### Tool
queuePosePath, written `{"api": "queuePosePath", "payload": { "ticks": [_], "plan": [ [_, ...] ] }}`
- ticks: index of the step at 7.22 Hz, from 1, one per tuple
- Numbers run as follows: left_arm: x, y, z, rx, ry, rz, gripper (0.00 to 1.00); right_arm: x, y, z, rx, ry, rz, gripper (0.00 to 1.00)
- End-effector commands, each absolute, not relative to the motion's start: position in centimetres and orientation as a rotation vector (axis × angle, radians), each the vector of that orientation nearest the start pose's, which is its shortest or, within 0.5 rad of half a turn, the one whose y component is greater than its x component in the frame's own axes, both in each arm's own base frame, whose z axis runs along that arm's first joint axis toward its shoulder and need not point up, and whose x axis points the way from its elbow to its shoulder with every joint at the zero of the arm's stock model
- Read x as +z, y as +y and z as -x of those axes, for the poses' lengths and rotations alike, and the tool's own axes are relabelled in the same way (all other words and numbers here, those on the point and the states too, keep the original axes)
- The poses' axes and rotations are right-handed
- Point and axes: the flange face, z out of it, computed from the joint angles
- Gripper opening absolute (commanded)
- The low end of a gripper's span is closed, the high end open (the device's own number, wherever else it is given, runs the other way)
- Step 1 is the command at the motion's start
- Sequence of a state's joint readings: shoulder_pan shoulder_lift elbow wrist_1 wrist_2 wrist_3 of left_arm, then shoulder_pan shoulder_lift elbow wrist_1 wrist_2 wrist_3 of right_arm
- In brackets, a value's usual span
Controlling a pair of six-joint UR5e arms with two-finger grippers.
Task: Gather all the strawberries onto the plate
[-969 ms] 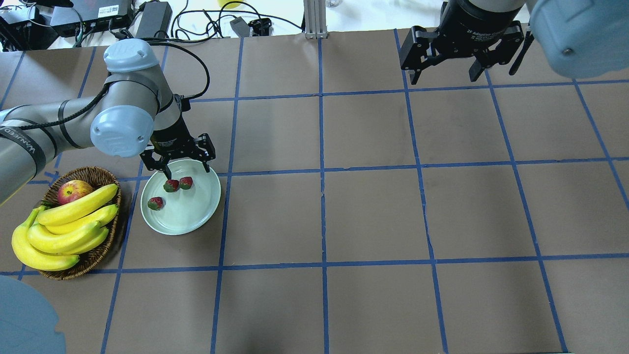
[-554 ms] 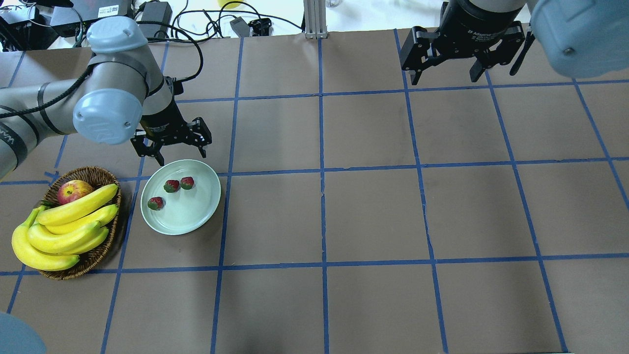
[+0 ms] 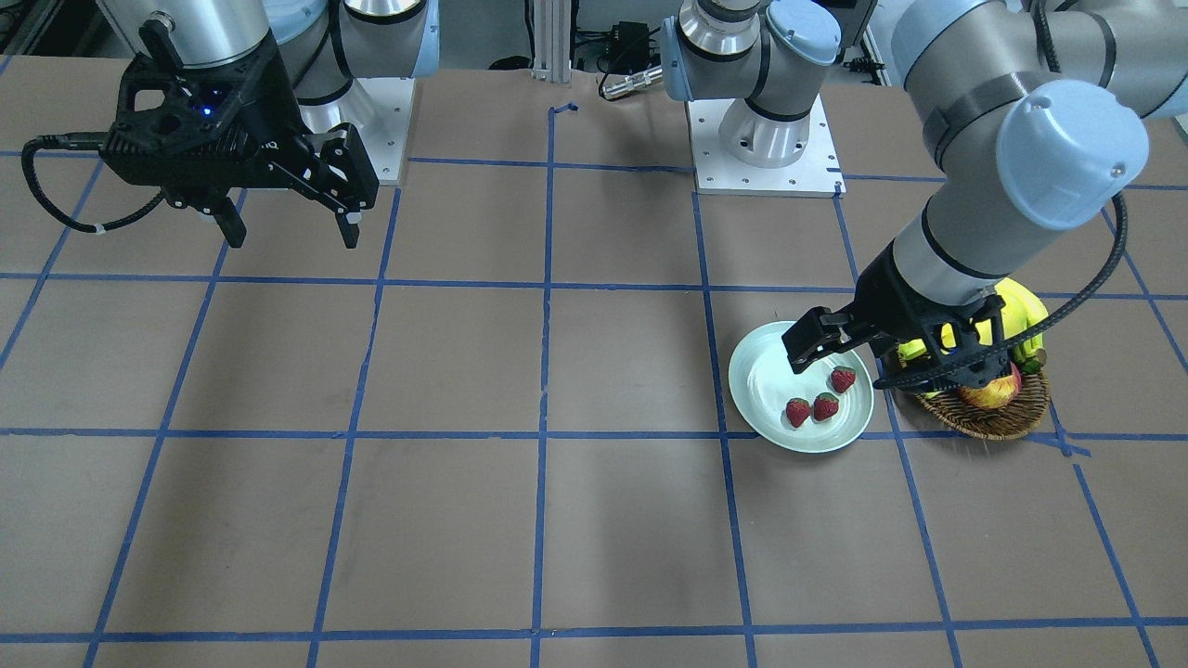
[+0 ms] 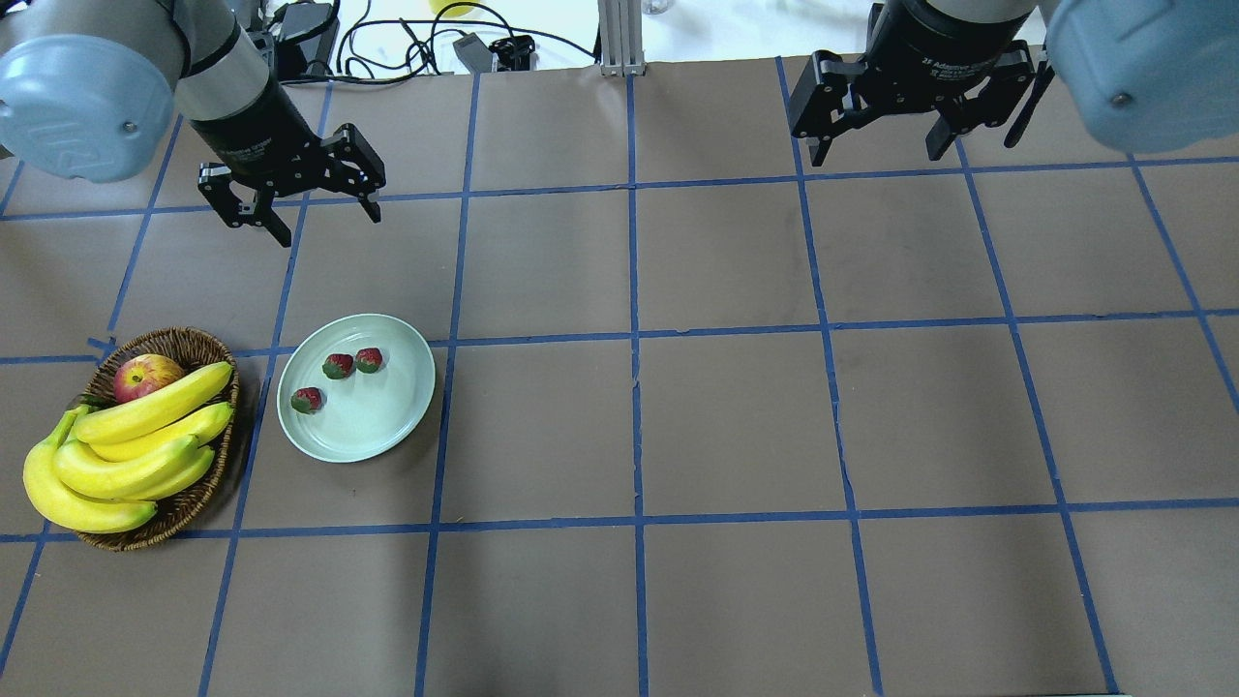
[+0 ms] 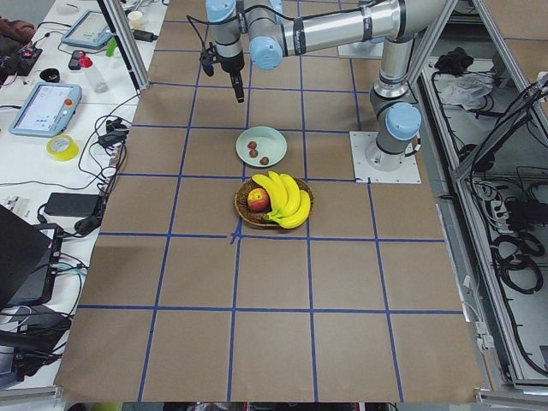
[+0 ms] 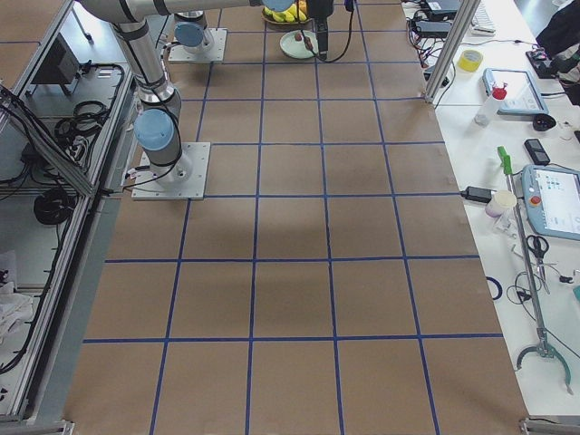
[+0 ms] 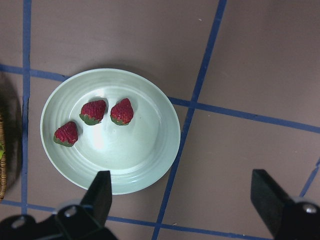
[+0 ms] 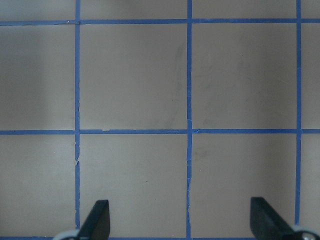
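Three small red strawberries (image 4: 337, 366) (image 4: 368, 360) (image 4: 307, 400) lie inside the pale green plate (image 4: 387, 436) on the left part of the table. They also show in the left wrist view (image 7: 93, 111) and the front view (image 3: 825, 406). My left gripper (image 4: 329, 223) is open and empty, raised above the table beyond the plate's far side. Its fingers (image 7: 102, 192) point down from high up. My right gripper (image 4: 876, 155) is open and empty at the far right, over bare table (image 8: 180, 220).
A brown wicker basket (image 4: 184, 503) with bananas (image 4: 135, 436) and an apple (image 4: 145, 376) stands just left of the plate. Cables and boxes lie beyond the table's far edge. Blue tape lines grid the brown table.
My left gripper has lifted from just over the plate and moved away toward the table's far side, staying open. The strawberries and the right arm have not moved.
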State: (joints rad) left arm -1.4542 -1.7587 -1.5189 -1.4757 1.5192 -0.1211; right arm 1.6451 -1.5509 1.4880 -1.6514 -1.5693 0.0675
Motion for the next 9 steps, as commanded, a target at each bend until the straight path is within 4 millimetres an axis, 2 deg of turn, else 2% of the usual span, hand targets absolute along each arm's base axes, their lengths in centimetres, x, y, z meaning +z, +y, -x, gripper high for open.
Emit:
{"api": "queuePosePath", "payload": {
  "ticks": [1, 2, 3, 4, 5, 6, 9],
  "plan": [
    [51.2, -56.3, 7.1, -0.152, 3.153, 0.371, 1.00, 52.8, -50.1, -17.2, -0.222, 3.119, 0.012, 1.00],
    [54.5, -54.9, 7.9, -0.204, 3.155, 0.351, 1.00, 53.1, -50.2, -17.2, -0.231, 3.119, 0.010, 1.00],
    [57.0, -52.9, 8.6, -0.260, 3.153, 0.335, 1.00, 53.0, -50.2, -17.1, -0.227, 3.120, 0.008, 1.00],
    [57.0, -52.3, 8.7, -0.248, 3.151, 0.335, 1.00, 52.8, -50.2, -17.2, -0.222, 3.119, 0.010, 1.00],
    [56.4, -52.5, 8.8, -0.231, 3.156, 0.302, 1.00, 52.8, -50.1, -17.1, -0.218, 3.124, 0.007, 1.00],
    [56.1, -52.0, 9.3, -0.219, 3.162, 0.138, 1.00, 52.8, -50.1, -17.1, -0.218, 3.124, 0.010, 1.00],
    [52.4, -50.6, 13.7, -0.113, 3.173, -0.031, 1.00, 52.7, -50.1, -17.1, -0.215, 3.124, 0.007, 1.00]
  ]
}}
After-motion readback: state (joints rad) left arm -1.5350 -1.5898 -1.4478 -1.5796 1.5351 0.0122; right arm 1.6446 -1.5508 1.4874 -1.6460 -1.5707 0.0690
